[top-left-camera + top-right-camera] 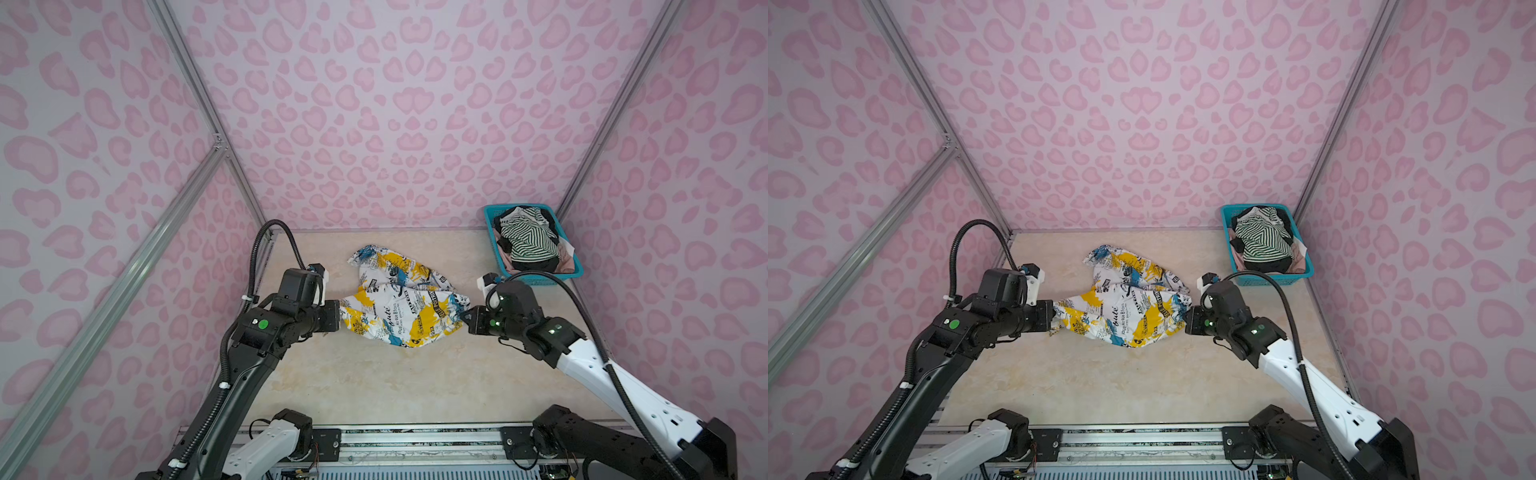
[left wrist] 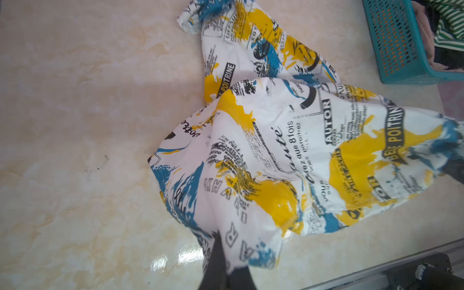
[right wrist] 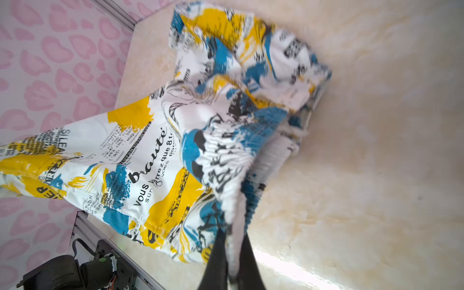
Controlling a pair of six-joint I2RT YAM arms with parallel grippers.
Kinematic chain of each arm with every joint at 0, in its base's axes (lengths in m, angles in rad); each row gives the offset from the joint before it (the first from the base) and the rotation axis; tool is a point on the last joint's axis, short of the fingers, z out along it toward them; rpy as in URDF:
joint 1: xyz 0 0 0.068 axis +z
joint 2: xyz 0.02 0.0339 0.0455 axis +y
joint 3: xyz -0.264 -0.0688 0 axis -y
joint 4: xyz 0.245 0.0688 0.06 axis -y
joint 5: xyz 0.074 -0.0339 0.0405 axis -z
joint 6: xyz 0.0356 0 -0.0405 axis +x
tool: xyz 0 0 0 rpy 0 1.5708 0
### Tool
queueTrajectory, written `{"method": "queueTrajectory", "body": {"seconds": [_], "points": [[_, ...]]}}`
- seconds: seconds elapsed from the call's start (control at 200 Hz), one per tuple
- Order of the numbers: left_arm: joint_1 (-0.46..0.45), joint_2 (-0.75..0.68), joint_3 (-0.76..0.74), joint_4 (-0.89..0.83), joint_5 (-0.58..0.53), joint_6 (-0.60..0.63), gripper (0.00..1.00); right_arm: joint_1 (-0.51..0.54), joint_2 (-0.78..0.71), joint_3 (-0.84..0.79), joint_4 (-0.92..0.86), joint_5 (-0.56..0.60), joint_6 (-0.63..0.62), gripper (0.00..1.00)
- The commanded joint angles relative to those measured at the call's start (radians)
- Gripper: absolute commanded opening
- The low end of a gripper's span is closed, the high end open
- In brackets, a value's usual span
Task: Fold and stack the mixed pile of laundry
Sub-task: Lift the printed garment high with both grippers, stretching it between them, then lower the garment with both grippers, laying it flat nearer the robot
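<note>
A white garment (image 1: 399,299) (image 1: 1121,303) with blue and yellow splashes and black lettering lies crumpled in the middle of the table. Its near part is stretched between both arms. My left gripper (image 1: 340,319) (image 1: 1054,320) is shut on its left end; in the left wrist view the fabric (image 2: 263,160) runs down into my left gripper (image 2: 227,273). My right gripper (image 1: 464,318) (image 1: 1185,318) is shut on its elastic right edge, pinched cloth (image 3: 226,160) showing between the black fingers (image 3: 216,261). The rest of the laundry pile, a green-and-white striped top (image 1: 528,239) (image 1: 1264,237) over black and pale pink pieces, sits in the basket.
A teal mesh basket (image 1: 536,279) (image 1: 1266,280) (image 2: 394,42) stands at the table's back right corner, just behind the right arm. Pink patterned walls with metal frame bars close in the sides and back. A metal rail (image 1: 415,440) with the arm bases runs along the front edge.
</note>
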Motion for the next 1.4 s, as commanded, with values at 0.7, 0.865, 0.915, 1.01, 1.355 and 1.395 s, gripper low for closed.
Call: {"method": "queueTrajectory", "body": {"seconds": [0.7, 0.865, 0.915, 1.01, 1.355, 1.395], "points": [[0.047, 0.442, 0.628, 0.171, -0.162, 0.077, 0.02, -0.194, 0.607, 0.976, -0.156, -0.251, -0.315, 0.00], [0.058, 0.643, 1.149, 0.061, -0.199, 0.166, 0.02, -0.181, 0.832, 1.597, -0.333, -0.319, -0.369, 0.00], [0.060, 0.655, 1.214, 0.060, -0.218, 0.193, 0.02, -0.180, 0.854, 1.685, -0.357, -0.326, -0.387, 0.00], [0.063, 0.612, 1.180, 0.088, -0.238, 0.240, 0.02, -0.182, 0.802, 1.626, -0.348, -0.321, -0.431, 0.00], [0.063, 0.118, 0.261, 0.233, -0.031, 0.257, 0.02, -0.215, 0.356, 0.523, -0.123, -0.260, -0.449, 0.00], [0.062, 0.075, 0.181, 0.213, 0.016, 0.240, 0.02, -0.216, 0.331, 0.434, -0.128, -0.254, -0.434, 0.00]]}}
